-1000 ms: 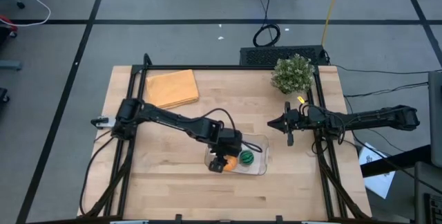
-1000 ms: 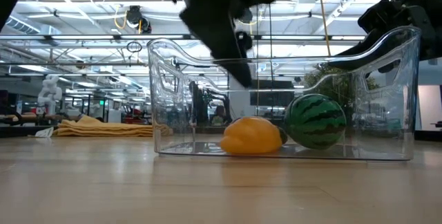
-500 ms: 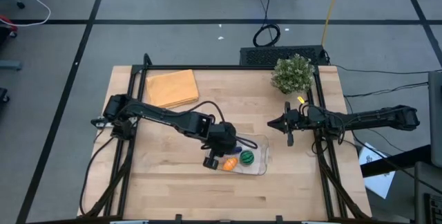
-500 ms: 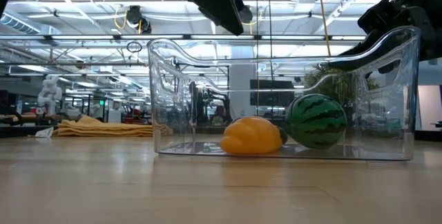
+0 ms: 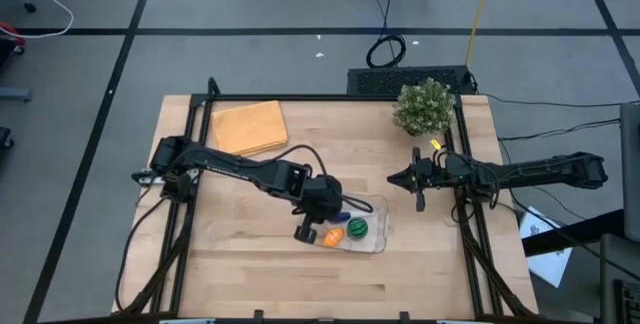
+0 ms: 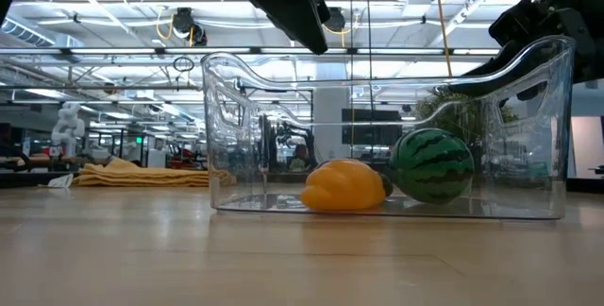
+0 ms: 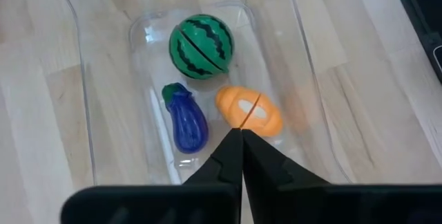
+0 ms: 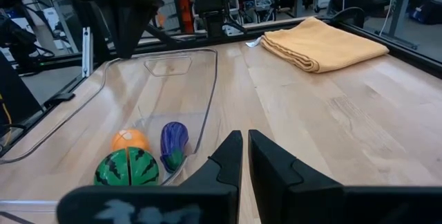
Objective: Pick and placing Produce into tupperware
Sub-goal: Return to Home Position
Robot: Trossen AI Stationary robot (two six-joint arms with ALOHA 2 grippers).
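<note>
Low view: nearest the camera, the tupperware (image 6: 226, 127) is seen standing on the bench (image 6: 142, 249). All three produce pieces are contained in it: the orange piece (image 6: 344, 185), the green striped round piece (image 6: 431, 165) just beside it, and the purple piece (image 7: 188, 119). The left claw (image 7: 242, 133) is held above the container's end, fingers pressed together, with nothing gripped. Farther back, the right claw (image 8: 245, 137) is suspended over the bench's right side, well apart from the container, fingers at a narrow setting and empty. A folded cloth (image 5: 248, 126) and a plant (image 5: 424, 106) are located at the far corners.
</note>
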